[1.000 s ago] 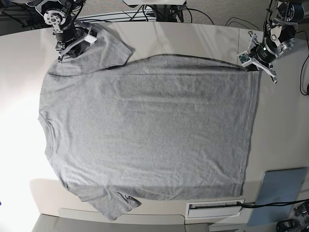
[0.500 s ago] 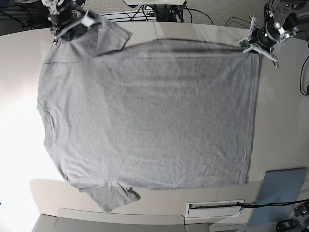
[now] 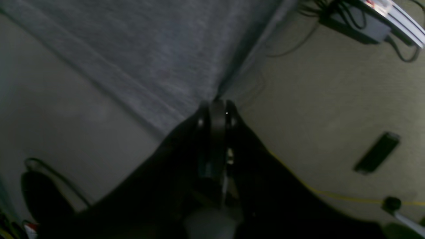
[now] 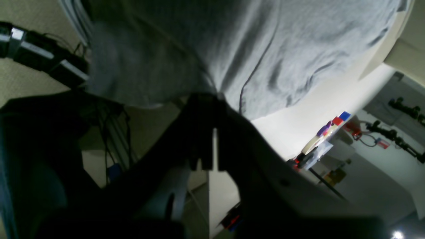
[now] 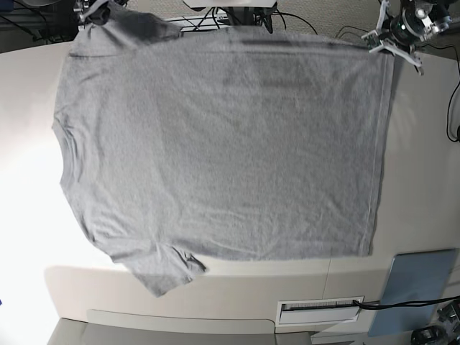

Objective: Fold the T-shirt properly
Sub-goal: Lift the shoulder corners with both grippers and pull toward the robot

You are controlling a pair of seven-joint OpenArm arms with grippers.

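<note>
The heather-grey T-shirt (image 5: 215,144) lies spread plain side up on the pale table (image 5: 424,180), neck to the left, hem to the right. Its far edge reaches the table's back edge. My left gripper (image 5: 387,37) is at the far right, shut on the hem corner; in the left wrist view its black fingertips (image 3: 217,103) pinch the T-shirt (image 3: 149,49) over the floor. At the far left my right gripper (image 5: 93,10) is shut on the far sleeve. The right wrist view has this gripper (image 4: 209,98) clamping the T-shirt (image 4: 282,43), which hangs slightly lifted and creased.
A flat blue-grey panel (image 5: 417,282) lies at the front right corner. Beside it is a white slotted strip (image 5: 320,310). Cables (image 5: 454,100) run along the right edge. Beyond the back edge, the floor holds a power strip (image 3: 362,23) and a black bar (image 3: 377,152).
Both grippers have moved toward the back edge, each still gripping its corner. The whole T-shirt has slid away from the front edge, baring more table near the front.
</note>
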